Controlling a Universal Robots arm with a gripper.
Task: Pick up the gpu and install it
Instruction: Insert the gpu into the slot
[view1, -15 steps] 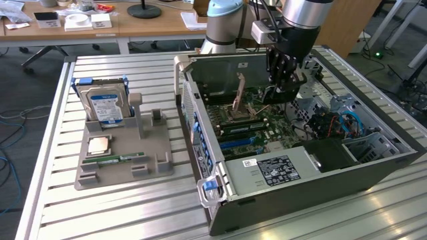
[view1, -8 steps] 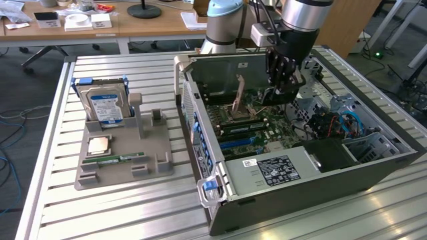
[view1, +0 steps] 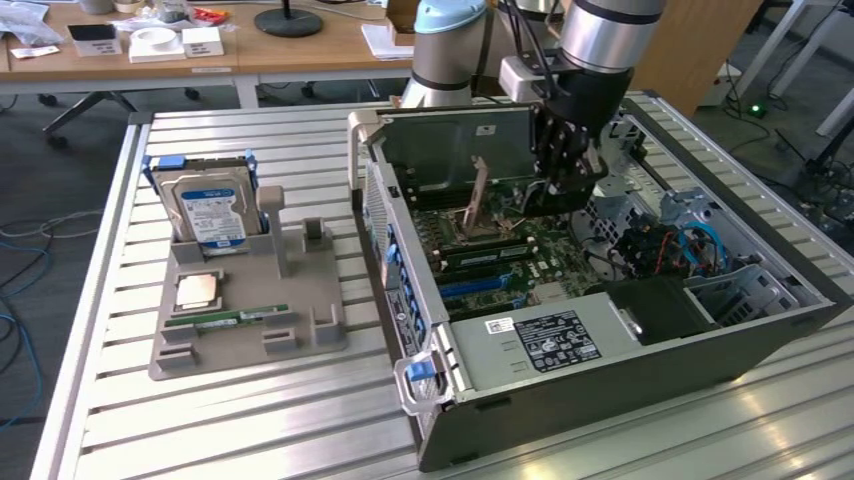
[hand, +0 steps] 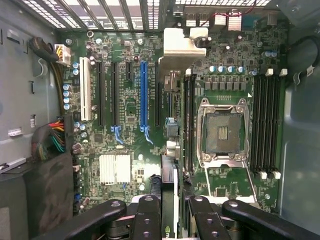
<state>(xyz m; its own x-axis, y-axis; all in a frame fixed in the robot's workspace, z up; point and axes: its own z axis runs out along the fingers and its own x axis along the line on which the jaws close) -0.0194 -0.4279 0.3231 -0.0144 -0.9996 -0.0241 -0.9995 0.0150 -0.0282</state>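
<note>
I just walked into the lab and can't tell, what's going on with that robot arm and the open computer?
The robot arm's gripper is down inside the open computer case, its jaws closed on the gpu, held edge-on just above the motherboard. The card doesn't look seated yet. The hard drive stands in the grey holder beside the case.

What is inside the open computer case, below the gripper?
A green circuit board with an empty processor socket, a blue slot, memory slots and coloured cables. The gripper holds the graphics card edge-on over it; the strip of board under the card is hidden.
</note>
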